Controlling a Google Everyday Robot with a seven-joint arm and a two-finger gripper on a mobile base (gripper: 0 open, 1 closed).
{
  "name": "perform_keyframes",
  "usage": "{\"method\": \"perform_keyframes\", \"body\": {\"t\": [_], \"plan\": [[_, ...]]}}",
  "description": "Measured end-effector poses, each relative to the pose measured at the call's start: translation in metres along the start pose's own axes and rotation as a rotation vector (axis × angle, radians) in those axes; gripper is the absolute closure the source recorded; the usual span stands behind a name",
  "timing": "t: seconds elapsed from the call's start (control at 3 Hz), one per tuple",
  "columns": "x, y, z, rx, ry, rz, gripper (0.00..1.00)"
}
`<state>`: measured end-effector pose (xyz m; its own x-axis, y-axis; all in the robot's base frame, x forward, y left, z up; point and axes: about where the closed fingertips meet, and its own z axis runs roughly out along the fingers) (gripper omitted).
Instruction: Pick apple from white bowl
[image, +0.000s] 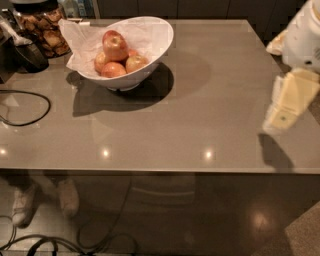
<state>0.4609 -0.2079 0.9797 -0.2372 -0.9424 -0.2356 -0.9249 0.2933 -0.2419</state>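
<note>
Several smaller apples (114, 70) lie under the apple (115, 45) in the white bowl (162, 40); hand (285, 107) (blurred, grip unreadable) hovers far right

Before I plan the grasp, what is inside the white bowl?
Paper lining and a pile of apples, the apple topmost; whatever lies beneath them is hidden. The gripper hangs far right.

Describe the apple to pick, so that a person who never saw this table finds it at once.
On the grey table, look left of centre at the back for the white bowl lined with paper, far from the gripper at the right edge. The apple sits on top of the pile, larger than the other apples and highest.
</note>
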Motion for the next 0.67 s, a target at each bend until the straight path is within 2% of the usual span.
{"method": "perform_keyframes", "body": {"t": [0.33, 0.67], "plan": [[-0.025, -0.032, 0.011, -0.011, -0.036, 0.033, 0.00], [-0.050, -0.047, 0.024, -0.049, -0.064, -0.010, 0.00]]}}
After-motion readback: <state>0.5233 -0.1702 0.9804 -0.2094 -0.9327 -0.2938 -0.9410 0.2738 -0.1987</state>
